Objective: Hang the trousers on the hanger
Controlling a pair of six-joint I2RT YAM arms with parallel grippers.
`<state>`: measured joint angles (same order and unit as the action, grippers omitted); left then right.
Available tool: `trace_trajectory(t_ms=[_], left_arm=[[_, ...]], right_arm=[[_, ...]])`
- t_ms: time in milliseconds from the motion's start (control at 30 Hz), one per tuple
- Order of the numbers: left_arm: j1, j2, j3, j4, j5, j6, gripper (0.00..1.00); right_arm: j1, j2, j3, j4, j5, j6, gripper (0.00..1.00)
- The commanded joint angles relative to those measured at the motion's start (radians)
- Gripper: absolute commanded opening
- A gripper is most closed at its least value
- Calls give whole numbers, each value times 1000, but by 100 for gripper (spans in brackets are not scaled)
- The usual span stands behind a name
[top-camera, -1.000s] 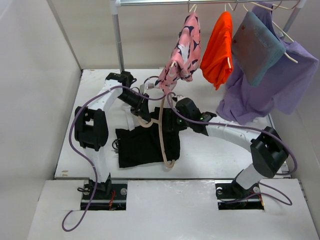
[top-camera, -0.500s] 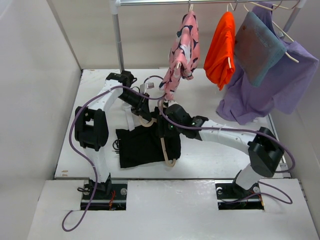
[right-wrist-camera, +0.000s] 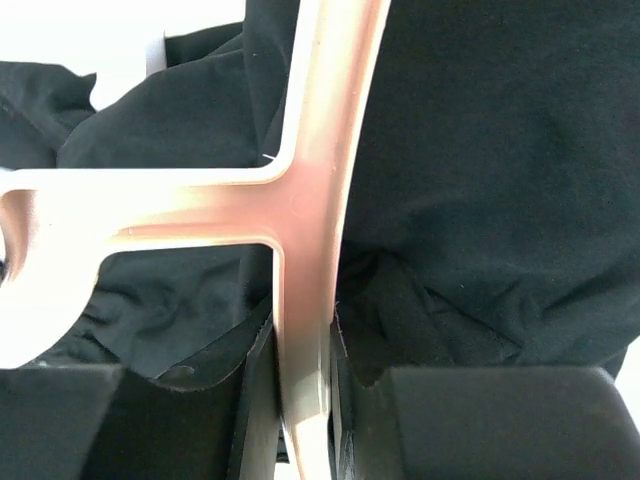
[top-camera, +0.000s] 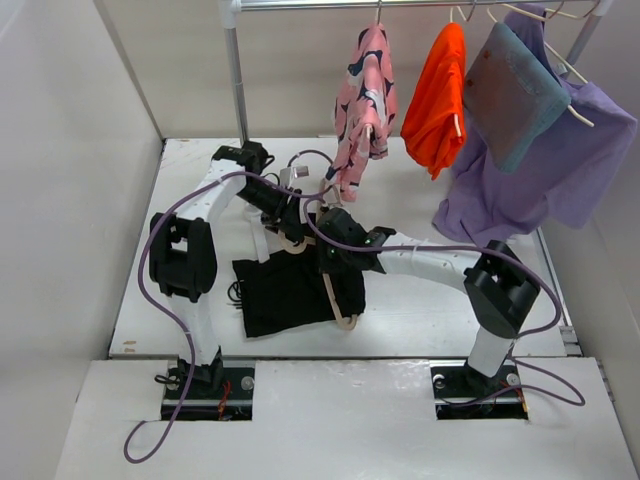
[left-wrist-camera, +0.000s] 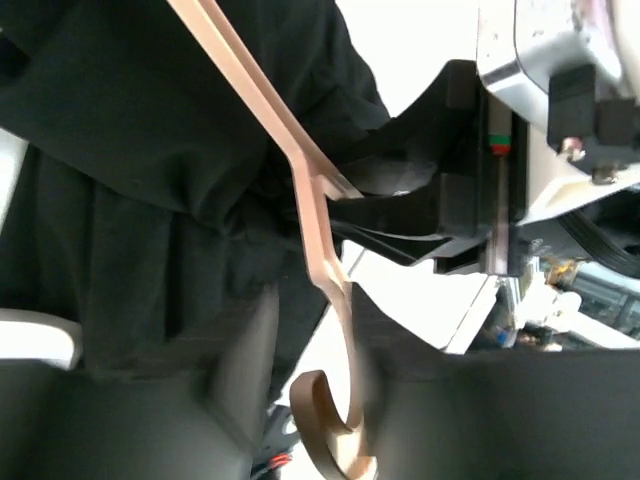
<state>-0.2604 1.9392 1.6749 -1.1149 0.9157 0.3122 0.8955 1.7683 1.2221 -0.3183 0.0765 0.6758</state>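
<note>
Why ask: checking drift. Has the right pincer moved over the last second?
Yes: the right pincer moved left, nearer the rack pole, over the hanger.

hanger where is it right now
In the top view the hanger lies just left of table centre on the black trousers, its bar gripped by the right hand, hook toward the left hand.

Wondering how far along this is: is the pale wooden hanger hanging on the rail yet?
No: the hanger is down over the trousers on the table, well below the rail.
</note>
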Motion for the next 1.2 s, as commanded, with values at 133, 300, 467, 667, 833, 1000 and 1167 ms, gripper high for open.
trace_trajectory(t_ms=[133,300,467,667,833,1000,1167], left_arm=[[-22,-129,-27,18,-174,135,50],[-13,-290,-133,168,-326,197,64],[-13,-572,-354,390,-414,342,73],[-13,-856,-622,578,-424,534,79],[-3,-973,-656,629,-329,641,81],[-57,-1028,-717,591,-215,925,85],[-294,-1045,-925,807,-250,1140,90]], right_arm=[[-58,-110,-48,114,-240,42,0],[-154,-133,-139,197,-411,16,0],[-188,-165,-139,197,-454,-36,0],[-220,-185,-173,217,-506,-45,0],[-243,-205,-197,237,-524,-56,0],[-253,-214,-217,248,-563,-67,0],[-273,-224,-227,259,-590,-67,0]])
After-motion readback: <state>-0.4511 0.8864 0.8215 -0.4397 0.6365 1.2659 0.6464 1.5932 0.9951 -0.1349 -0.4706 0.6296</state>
